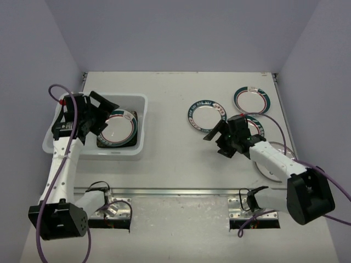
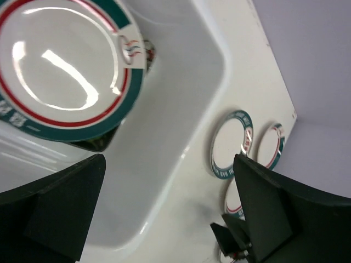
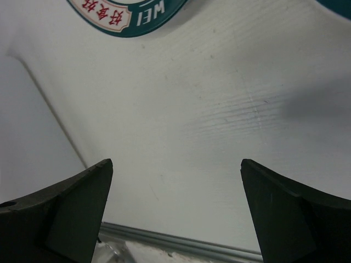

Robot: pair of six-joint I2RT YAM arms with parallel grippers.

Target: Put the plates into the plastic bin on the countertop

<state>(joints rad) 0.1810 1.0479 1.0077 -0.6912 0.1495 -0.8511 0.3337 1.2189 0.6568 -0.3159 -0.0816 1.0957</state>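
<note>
Top view: the black plate [image 1: 117, 146] in the bin [image 1: 141, 118] is mostly covered by the round plate [image 1: 117, 127] on it, so its pattern is unreadable. At frame right, the right arm [image 1: 271, 159] hides part of a banded plate [image 1: 255, 124] and much of a pale plate [image 1: 281, 150]. Right wrist view: a plate rim [image 3: 129, 13] is cut off by the top edge, and a teal sliver [image 3: 337, 5] in the upper right corner is too small to identify.
</note>
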